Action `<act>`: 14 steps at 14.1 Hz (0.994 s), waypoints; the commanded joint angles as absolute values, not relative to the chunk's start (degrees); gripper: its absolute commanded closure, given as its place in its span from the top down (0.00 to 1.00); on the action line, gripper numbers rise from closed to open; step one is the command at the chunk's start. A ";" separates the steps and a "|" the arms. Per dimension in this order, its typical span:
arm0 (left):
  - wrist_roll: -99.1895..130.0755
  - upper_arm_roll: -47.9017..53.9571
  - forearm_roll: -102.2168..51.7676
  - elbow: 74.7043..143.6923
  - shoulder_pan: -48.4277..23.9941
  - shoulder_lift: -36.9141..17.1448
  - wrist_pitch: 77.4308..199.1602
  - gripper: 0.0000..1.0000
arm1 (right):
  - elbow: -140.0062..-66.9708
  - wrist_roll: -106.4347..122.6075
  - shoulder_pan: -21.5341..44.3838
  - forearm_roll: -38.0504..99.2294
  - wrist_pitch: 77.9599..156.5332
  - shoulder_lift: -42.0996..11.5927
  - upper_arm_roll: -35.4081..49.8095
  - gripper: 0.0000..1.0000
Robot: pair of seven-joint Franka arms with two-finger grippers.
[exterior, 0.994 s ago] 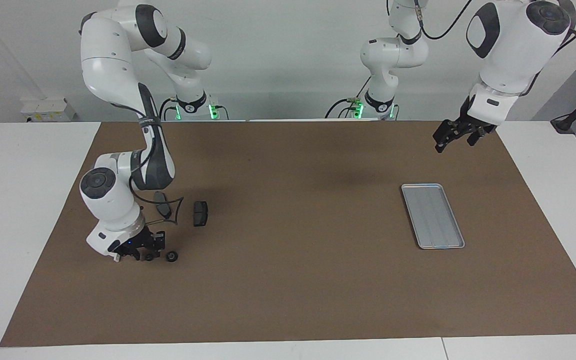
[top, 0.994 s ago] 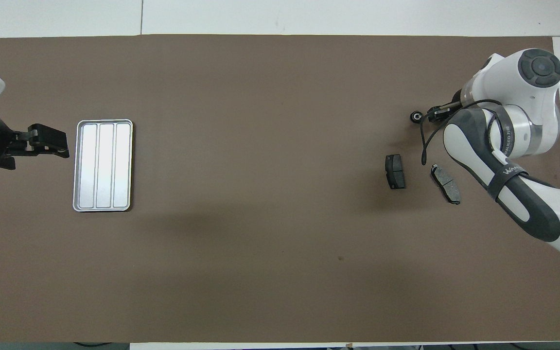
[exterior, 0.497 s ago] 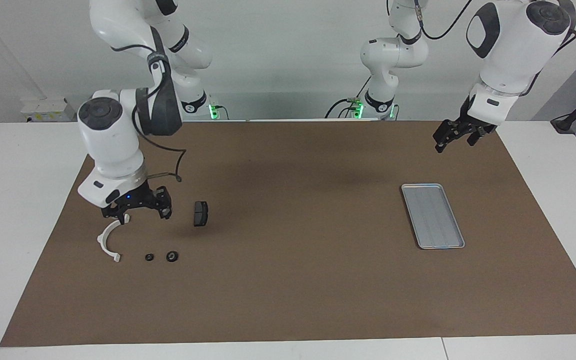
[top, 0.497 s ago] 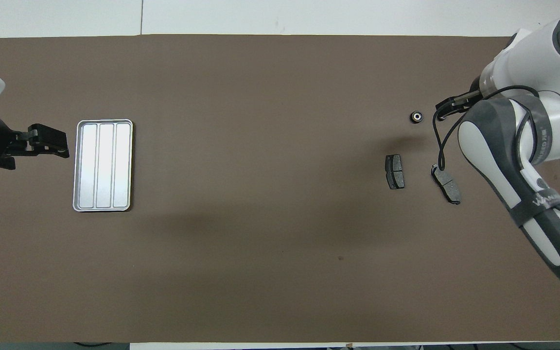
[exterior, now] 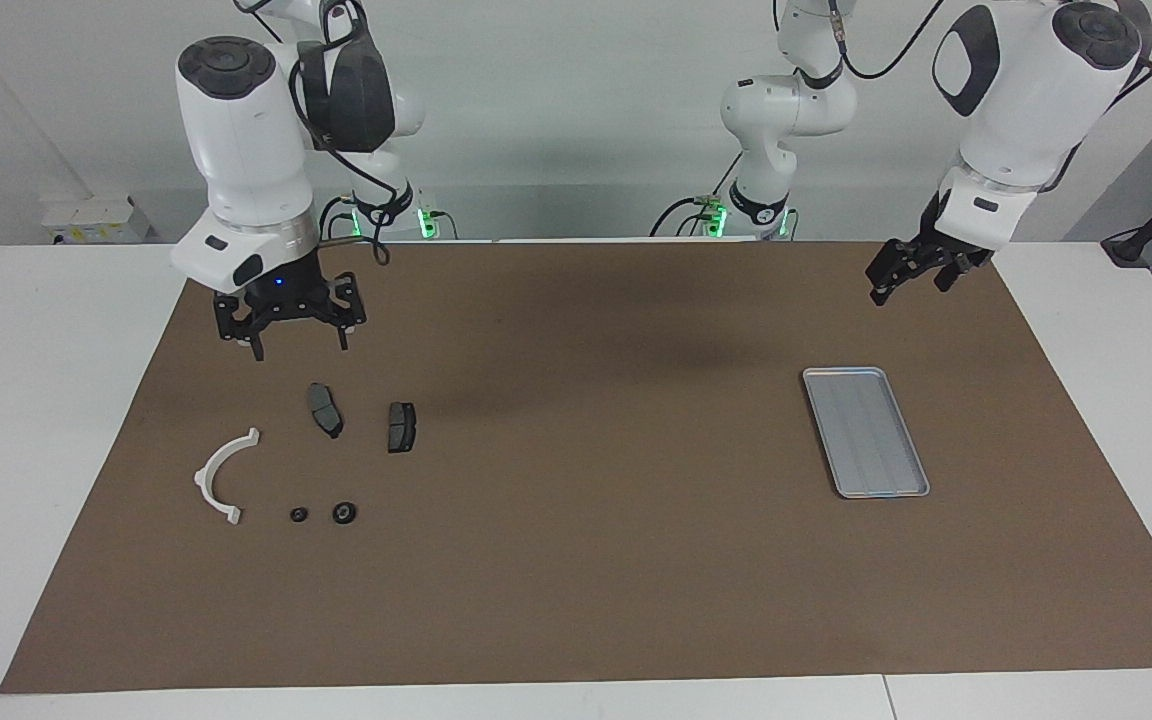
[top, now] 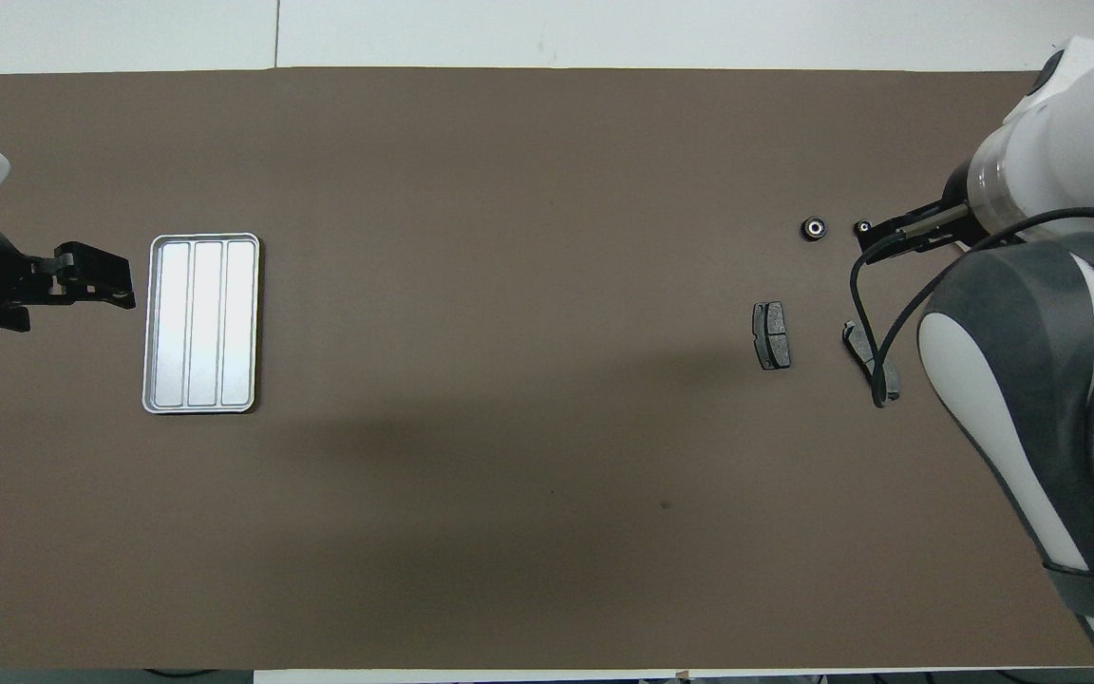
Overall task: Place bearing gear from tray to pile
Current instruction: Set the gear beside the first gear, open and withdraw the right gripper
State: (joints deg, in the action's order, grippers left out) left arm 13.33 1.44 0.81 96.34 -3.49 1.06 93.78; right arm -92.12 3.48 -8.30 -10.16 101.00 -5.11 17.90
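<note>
Right gripper [exterior: 300, 342], spread empty over two dark grey brake pads [exterior: 325, 409], could be lowered carelessly, whereby they would be knocked.

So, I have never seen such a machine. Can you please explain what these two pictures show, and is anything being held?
These are two robot arms at a table with a brown mat. One picture faces the robots from across the table; the other looks down from above their own end.

The right tool hangs open and empty above the pile: a white bracket, two dark brake pads and two small round gears.

The left tool waits in the air, open and empty, at the other end, where the metal tray lies empty.

So nothing is held.
</note>
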 commanded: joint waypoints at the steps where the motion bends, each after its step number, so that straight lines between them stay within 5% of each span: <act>1: 12.92 1.23 0.18 96.59 -3.60 2.02 92.90 1.00 | -91.32 5.10 -8.18 -6.52 97.66 -2.73 17.76 1.00; 6: 12.83 1.23 0.18 96.50 -3.60 2.02 92.90 1.00 | -91.41 6.49 7.98 1.75 93.61 -0.27 -6.38 1.00; 14: 12.92 1.23 0.18 96.50 -3.52 2.02 92.90 1.00 | -92.02 8.26 -0.97 0.79 90.27 2.81 0.70 1.00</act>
